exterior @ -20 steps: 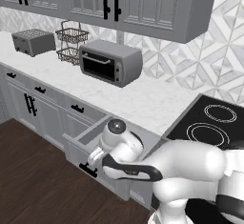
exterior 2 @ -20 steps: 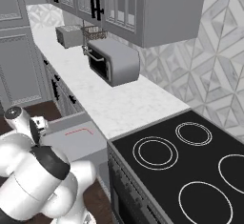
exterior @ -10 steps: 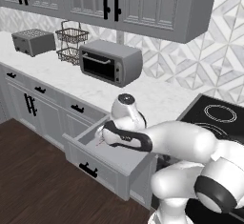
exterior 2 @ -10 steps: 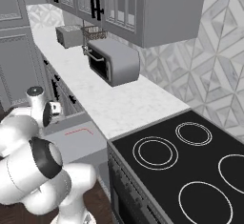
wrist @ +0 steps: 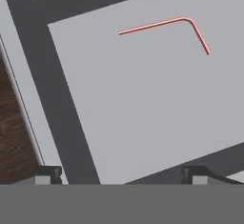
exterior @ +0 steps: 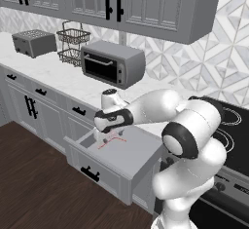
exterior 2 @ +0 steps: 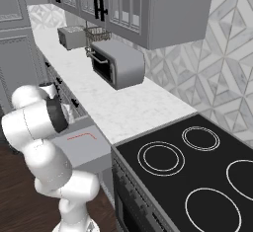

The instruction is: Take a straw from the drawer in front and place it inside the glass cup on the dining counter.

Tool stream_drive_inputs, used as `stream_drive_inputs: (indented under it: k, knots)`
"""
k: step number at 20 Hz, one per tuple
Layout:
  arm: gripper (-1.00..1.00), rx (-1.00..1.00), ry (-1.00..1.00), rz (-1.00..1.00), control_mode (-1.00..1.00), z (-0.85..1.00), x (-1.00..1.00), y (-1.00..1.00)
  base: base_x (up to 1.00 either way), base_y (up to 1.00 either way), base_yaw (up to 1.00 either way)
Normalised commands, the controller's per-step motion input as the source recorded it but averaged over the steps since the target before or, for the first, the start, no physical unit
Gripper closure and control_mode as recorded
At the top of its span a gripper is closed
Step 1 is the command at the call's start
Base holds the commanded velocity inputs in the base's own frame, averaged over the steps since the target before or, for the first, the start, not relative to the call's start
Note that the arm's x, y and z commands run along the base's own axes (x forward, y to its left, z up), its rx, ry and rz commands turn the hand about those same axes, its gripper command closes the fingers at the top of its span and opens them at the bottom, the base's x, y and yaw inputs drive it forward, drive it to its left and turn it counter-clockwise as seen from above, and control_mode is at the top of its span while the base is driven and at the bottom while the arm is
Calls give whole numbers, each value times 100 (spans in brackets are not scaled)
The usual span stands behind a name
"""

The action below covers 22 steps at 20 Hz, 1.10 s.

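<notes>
The drawer (exterior: 127,156) stands pulled out at the lower middle of the left base view, its grey inside open to sight. The straw (exterior: 111,139) lies flat on the drawer floor; it is red and bent near one end, not straight. In the hand view the straw (wrist: 164,25) sits at the upper right of the frame, its long part running left and its short part turning down to the right, with the bare floor of the drawer (wrist: 143,113) below it. In the right base view the straw (exterior 2: 82,136) shows at left of centre inside the drawer (exterior 2: 91,149).

The claw (exterior: 111,136) hangs over the drawer, just above the straw and not touching it. Its fingertips (wrist: 47,173) stand well apart at the bottom of the hand view, holding nothing.

The toaster oven (exterior: 113,63) stands on the bench (exterior: 58,77) behind the drawer.
</notes>
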Motion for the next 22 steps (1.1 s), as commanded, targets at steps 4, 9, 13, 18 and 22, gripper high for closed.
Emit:
stream_drive_inputs:
  k: [4, 9, 13, 18, 22]
  knots:
    - [-100, -5, 6, 0, -100, -81, 0, 0, 0, 0, 0]
    - [-100, 0, 0, 0, -100, -62, 0, 0, 0, 0, 0]
    - [-100, 1, 0, 0, -100, -54, 0, 0, 0, 0, 0]
    - [-100, 9, 0, 0, -100, -51, 5, 0, 0, 0, 0]
    - [-100, 16, 0, 0, -100, -38, 1, 3, 0, 0, 0]
